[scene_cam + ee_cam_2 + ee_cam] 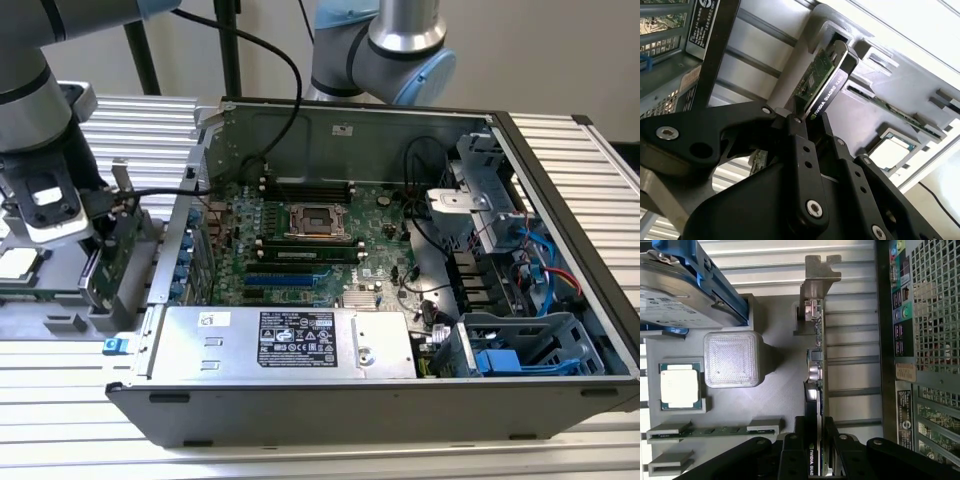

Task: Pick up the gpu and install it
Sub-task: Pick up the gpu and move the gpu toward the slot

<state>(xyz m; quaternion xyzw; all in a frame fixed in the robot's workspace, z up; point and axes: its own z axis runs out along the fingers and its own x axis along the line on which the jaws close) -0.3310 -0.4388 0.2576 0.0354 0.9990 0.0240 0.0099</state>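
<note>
The gpu (107,268) stands on its long edge in a slot of the grey parts tray (60,310), at the exterior view's left, outside the computer case. Its silver end bracket (817,280) points away from my wrist. In both wrist views the black cooler face and the green board edge of the gpu (815,365) (822,80) run between my black fingers (792,450). My gripper (815,442) (812,125) (98,228) reaches down from above and is shut on the card's middle, one finger against each face.
The open computer case (560,170) lies to the exterior view's right, with the green motherboard (300,240) and its blue slots (285,280) exposed behind the power supply (290,340). The tray also carries a hard drive with blue rails (685,285), a processor (680,385) and a memory stick (715,430).
</note>
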